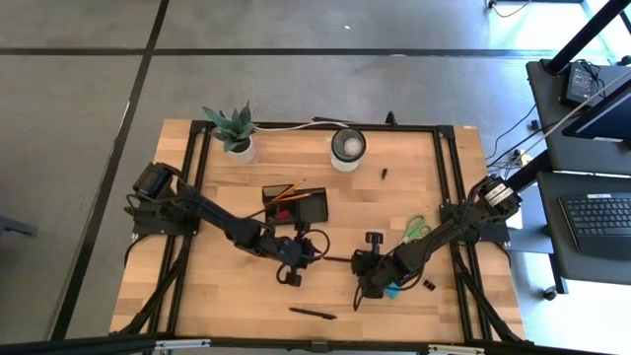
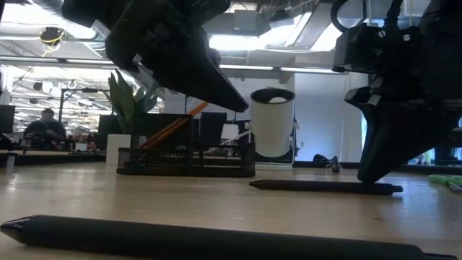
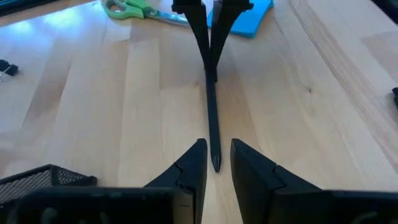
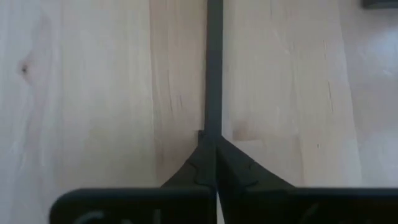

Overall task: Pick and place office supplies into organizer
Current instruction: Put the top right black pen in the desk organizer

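Observation:
A black pen (image 1: 338,259) lies on the table between my two grippers, with its length running left to right. My right gripper (image 4: 216,142) is shut just above its right end, which also shows in the low view (image 2: 375,173). My left gripper (image 3: 217,146) is open by a narrow gap and hovers above the pen's tip (image 3: 216,163), clear of the table in the low view (image 2: 234,101). The black organizer (image 1: 296,204) stands behind them with orange pencils leaning in it. Green scissors (image 1: 414,229) and a blue sticky pad (image 1: 392,289) lie to the right. My right gripper is shut just above the black pen near its right end (image 4: 214,127). The fingers slant down from the table's right, in line with the pen. The pen lies flat on the table (image 2: 325,186) and reaches away toward my left gripper.
A second black pen (image 1: 313,314) lies near the table's near edge. A white-rimmed cup (image 1: 347,148) and a potted plant (image 1: 235,133) stand at the far side. A small black clip lies by the blue pad, and one more small item (image 1: 385,173) lies near the cup.

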You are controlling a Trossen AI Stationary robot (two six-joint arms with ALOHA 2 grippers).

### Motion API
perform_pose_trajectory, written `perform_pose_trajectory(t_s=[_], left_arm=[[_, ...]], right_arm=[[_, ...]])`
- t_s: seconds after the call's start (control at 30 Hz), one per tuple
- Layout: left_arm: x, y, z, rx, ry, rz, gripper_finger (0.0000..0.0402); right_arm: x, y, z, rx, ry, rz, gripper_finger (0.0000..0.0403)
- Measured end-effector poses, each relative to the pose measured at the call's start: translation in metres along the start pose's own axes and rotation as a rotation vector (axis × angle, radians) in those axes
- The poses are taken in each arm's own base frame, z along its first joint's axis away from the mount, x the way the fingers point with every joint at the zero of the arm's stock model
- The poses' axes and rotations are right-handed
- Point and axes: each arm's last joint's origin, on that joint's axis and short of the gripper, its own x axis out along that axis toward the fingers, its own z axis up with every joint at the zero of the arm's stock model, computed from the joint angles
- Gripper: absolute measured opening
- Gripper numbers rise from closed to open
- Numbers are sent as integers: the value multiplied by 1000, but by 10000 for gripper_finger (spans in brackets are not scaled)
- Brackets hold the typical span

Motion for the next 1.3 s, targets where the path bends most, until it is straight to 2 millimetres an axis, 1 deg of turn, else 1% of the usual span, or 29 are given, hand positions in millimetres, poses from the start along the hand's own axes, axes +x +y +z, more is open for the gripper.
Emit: perform_pose_trajectory(t_s=[0.1, 0.2, 0.3, 0.43, 0.6, 0.8, 1.0, 1.3], left_arm=[[2, 3, 1, -10, -10, -7, 65], [5, 5, 1, -24, -21, -54, 65], [12, 6, 1, -46, -48, -77, 65], [26, 4, -11, -43, -18, -80, 65], [35, 4, -21, -64, 17, -59, 64], [47, 8, -32, -98, 51, -8, 39], [57, 9, -40, -116, 65, -51, 19], [59, 7, -42, -116, 67, -78, 12]], right_arm=[[1, 0, 0, 6, -9, 6, 4], [1, 0, 0, 8, -9, 10, 6], [1, 0, 0, 9, -8, 11, 7], [1, 0, 0, 12, -7, 13, 8], [1, 0, 0, 24, -5, 16, 9], [1, 0, 0, 30, -5, 18, 9], [1, 0, 0, 33, -4, 19, 9], [1, 0, 0, 33, -4, 20, 9]])
